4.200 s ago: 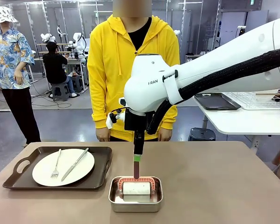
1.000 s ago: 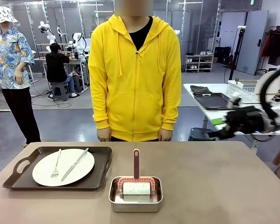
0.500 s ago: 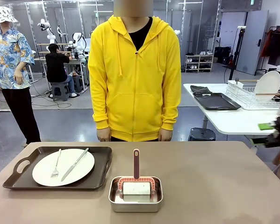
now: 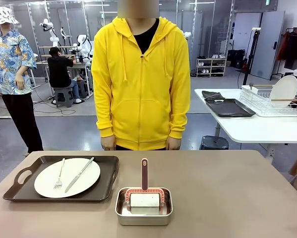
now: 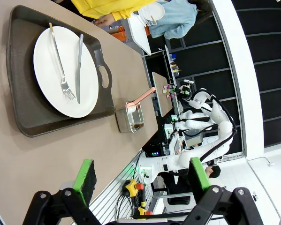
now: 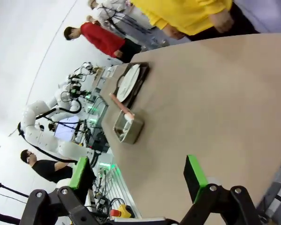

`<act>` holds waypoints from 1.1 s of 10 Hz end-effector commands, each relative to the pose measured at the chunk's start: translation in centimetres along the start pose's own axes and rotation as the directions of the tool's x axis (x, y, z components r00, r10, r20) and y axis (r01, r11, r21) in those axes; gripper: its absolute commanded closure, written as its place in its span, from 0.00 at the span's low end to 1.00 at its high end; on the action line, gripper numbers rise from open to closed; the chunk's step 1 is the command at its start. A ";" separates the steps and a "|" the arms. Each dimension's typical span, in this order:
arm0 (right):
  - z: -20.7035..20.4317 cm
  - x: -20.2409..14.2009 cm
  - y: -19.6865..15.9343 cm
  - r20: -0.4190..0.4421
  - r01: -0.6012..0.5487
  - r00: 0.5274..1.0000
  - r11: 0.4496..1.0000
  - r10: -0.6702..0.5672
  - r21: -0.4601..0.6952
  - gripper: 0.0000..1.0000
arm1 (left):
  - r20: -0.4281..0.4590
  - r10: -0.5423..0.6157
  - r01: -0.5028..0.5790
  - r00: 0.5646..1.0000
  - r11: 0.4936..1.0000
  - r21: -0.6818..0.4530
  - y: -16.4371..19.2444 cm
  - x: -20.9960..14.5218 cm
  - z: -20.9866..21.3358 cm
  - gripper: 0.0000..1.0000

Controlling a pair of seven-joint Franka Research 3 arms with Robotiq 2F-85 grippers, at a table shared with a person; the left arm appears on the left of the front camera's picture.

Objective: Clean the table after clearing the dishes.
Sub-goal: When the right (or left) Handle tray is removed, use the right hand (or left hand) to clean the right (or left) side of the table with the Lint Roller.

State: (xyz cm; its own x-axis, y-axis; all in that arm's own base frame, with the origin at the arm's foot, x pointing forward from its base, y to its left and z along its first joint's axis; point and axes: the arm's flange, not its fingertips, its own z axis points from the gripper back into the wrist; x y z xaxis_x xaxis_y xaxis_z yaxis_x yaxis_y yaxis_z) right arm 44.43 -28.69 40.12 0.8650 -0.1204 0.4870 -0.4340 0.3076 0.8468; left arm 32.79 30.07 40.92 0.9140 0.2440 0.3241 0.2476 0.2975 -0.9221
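On the brown table (image 4: 227,193), at the left, a dark tray (image 4: 19,191) carries one of the dishes, a white plate (image 4: 81,178) with a fork (image 4: 59,179) and a knife (image 4: 80,174). My left gripper (image 5: 141,177) hangs open and high over the table's near side, with the tray (image 5: 23,108) and plate (image 5: 53,89) ahead of it. My right gripper (image 6: 138,176) is open above the table's right part (image 6: 215,108), far from the tray (image 6: 139,82). Nothing sits between either pair of fingers.
A steel pan (image 4: 121,210) at the front middle holds a roller with a pink handle (image 4: 145,173). A person in a yellow hoodie (image 4: 141,79) stands at the far edge. A white side table (image 4: 257,130) at the right bears a wire rack (image 4: 260,101), a white plate (image 4: 283,90) and a dark tray (image 4: 230,107).
My right arm, over the roller handle four seconds ago, has drawn back to the right and left the front view. The tray, plate and pan have not moved.
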 end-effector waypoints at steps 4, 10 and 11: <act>0.9 0.3 -0.7 0.007 0.003 1.000 1.000 -0.002 -0.029 0.00 | 0.002 -0.008 0.008 1.000 1.000 -0.003 -0.1 -0.1 0.2 0.00; 0.9 0.3 -0.7 0.007 0.003 1.000 1.000 -0.002 -0.029 0.00 | 0.002 -0.008 0.008 1.000 1.000 -0.003 -0.1 -0.1 0.2 0.00; 0.9 0.3 -0.7 0.007 0.003 1.000 1.000 -0.002 -0.029 0.00 | 0.002 -0.008 0.008 1.000 1.000 -0.003 -0.1 -0.1 0.2 0.00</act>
State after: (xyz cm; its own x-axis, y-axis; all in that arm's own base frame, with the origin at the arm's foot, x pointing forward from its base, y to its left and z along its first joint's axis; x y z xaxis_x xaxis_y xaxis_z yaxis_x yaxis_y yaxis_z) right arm 45.32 -30.26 39.65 0.8697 -0.1201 0.4787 -0.4163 0.3424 0.8423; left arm 32.79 30.07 40.91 0.9141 0.2437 0.3241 0.2476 0.2974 -0.9221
